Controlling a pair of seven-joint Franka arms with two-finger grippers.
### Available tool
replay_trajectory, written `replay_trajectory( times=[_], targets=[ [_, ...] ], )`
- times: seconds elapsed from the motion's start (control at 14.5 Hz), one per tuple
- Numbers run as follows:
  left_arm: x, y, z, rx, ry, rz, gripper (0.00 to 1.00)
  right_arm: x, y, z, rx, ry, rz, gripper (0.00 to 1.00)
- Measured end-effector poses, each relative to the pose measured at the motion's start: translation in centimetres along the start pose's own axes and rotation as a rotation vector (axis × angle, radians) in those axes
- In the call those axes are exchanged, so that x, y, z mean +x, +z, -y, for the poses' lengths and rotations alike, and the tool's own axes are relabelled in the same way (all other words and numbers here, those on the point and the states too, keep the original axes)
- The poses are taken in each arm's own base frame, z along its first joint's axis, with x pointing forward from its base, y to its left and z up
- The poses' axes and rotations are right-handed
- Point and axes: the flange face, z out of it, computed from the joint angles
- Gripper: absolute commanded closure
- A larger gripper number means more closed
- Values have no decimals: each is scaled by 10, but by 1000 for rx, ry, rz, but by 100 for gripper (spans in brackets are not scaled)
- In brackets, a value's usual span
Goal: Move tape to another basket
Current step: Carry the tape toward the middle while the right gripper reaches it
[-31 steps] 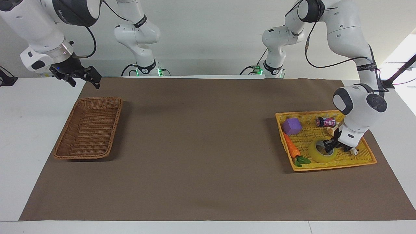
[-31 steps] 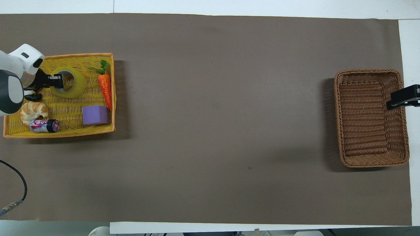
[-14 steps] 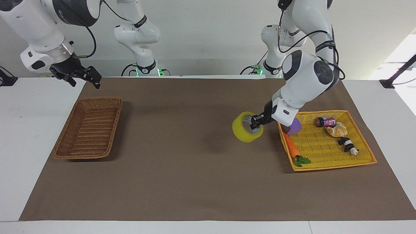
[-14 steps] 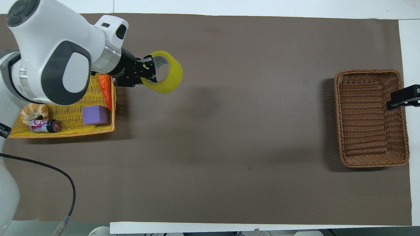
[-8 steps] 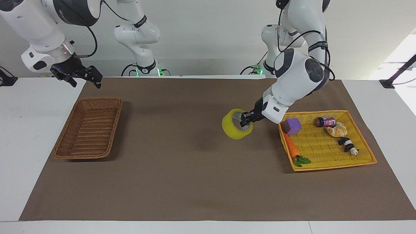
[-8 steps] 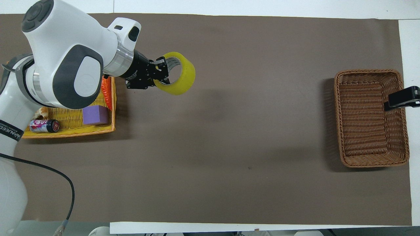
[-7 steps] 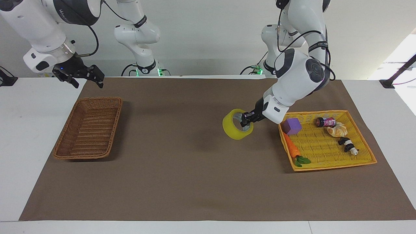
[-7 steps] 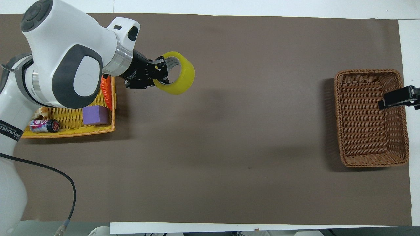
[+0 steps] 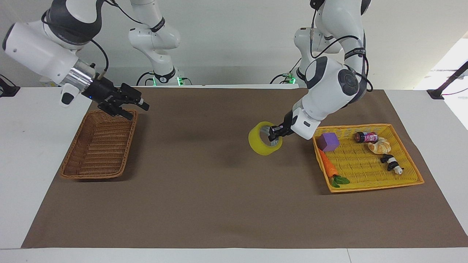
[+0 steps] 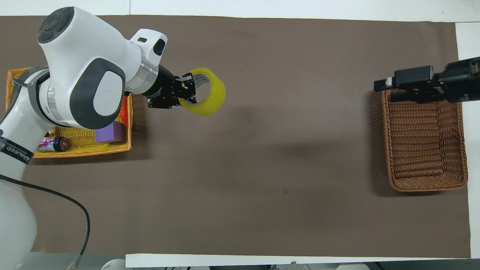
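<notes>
The tape (image 9: 261, 143) is being held mid-frame, over the mat, by the left gripper (image 9: 275, 133) pinching only its wall, so slippage is being risked; the right gripper is fully open.

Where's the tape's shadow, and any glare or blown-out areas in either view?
Facing view: the tape, held by the left gripper, casts a soft blurred shadow on the brown mat below it; bright overexposed patch at the frame edge above the yellow basket. Overhead view: shadow diffuse, no glare.

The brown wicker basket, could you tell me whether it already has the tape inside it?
No, the brown wicker basket holds nothing, and the tape hangs from the left gripper over the brown mat.
</notes>
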Motion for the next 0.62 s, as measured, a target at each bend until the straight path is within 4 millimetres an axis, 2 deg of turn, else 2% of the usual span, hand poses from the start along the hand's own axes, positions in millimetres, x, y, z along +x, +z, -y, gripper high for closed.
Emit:
replay_trajectory(
  times=[0.07,0.21,0.41,0.48,0.62],
  targets=[
    [-3,1,-2,1,5,2,100,5,29,2,68,28,-3,0],
    [-7,3,-6,3,14,4,100,8,95,23,154,61,-4,0],
    [-7,2,-6,3,14,3,100,-11,182,62,221,100,-31,0],
    [-7,2,-6,3,14,3,100,-19,199,70,222,103,-34,0],
    [-7,3,-6,4,13,3,100,-27,214,78,236,117,-34,0]
  ],
)
